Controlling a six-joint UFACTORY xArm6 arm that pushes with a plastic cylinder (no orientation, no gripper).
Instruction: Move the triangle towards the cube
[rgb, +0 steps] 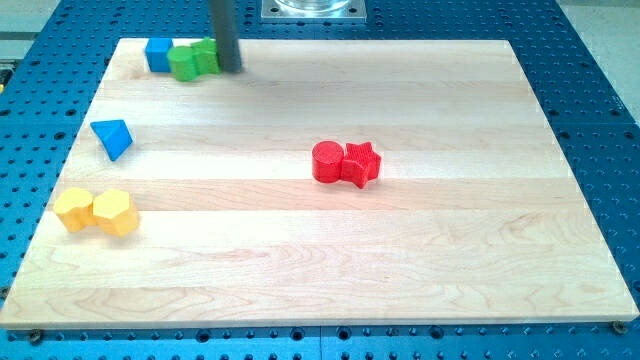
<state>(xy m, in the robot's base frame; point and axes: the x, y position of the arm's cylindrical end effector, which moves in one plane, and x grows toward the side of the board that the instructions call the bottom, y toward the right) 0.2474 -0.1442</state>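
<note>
A blue triangle (112, 137) lies near the board's left edge. A blue cube (158, 54) sits at the top left corner, touching a green round block (184, 63) with a second green block (206, 55) beside it. My tip (229, 68) is at the right side of the green blocks, touching or almost touching them. It is far up and to the right of the triangle.
A red cylinder (327, 161) and a red star (361, 164) touch each other at mid-board. Two yellow blocks (73, 210) (114, 212) sit together at the lower left. The wooden board (420, 260) rests on a blue perforated table.
</note>
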